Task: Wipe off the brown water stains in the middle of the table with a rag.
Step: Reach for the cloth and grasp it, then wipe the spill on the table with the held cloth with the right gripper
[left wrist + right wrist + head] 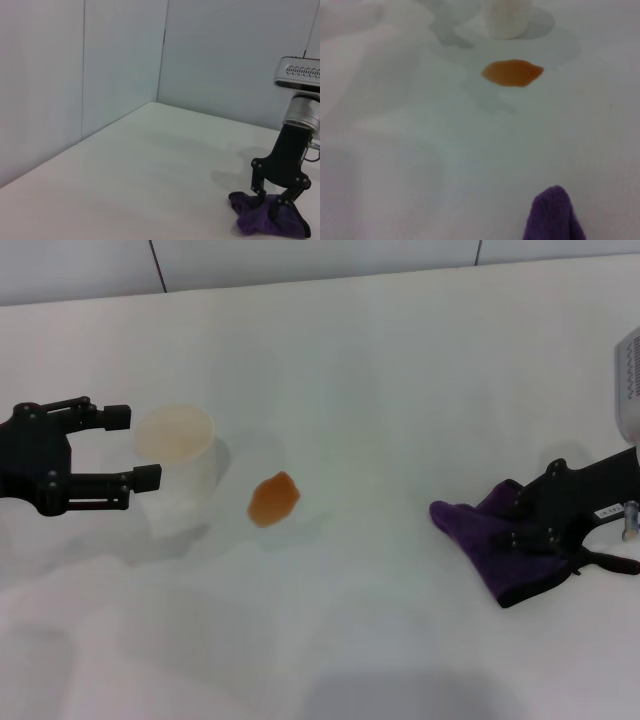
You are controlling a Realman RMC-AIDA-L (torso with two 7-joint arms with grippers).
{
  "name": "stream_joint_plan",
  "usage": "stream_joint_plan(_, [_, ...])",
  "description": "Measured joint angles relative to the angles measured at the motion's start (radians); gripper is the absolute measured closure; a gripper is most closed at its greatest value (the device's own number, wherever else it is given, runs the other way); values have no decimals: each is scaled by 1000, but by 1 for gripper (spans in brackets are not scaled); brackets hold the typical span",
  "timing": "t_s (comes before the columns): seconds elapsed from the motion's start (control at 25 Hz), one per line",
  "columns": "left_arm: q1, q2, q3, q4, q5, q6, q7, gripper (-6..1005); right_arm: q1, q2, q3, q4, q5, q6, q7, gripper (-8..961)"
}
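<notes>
Pinching the rag (pixel 495 545) near the table's (pixel 400 390) right edge, right gripper (pixel 535 530) fingers closing.

Between the rag (pixel 500 545) at about four o'clock and the brown water stain (pixel 273 498) near the centre, the counter (pixel 400 390) lay bare, leaving an open lane. The only upright obstacle was the white paper cup (pixel 180 455), standing just beside the stain at its nine o'clock. The left claw (pixel 138 447) hung at the cup's nine o'clock, fingers spread beside its rim, blocking that side. From twelve and six o'clock the stain was unobstructed.
</notes>
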Motion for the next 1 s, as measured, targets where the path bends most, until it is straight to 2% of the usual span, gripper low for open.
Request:
stream_joint_plan(0.2, [0, 0, 0, 0, 0, 0, 0, 124, 0, 1, -3, -14, 0, -1, 0, 658])
stream_joint_plan(0.4, [0, 2, 0, 0, -1, -1, -4, 124, 0, 1, -12, -22, 1, -3, 1, 864])
stream_joint_plan(0.68, [0, 3, 0, 0, -11, -2, -6, 124, 5, 2, -12, -24, 14, -22, 1, 886])
stream_joint_plan(1.0, [0, 3, 0, -1, -14, 0, -7, 124, 21, 6, -92, -64, 83, -31, 35, 886])
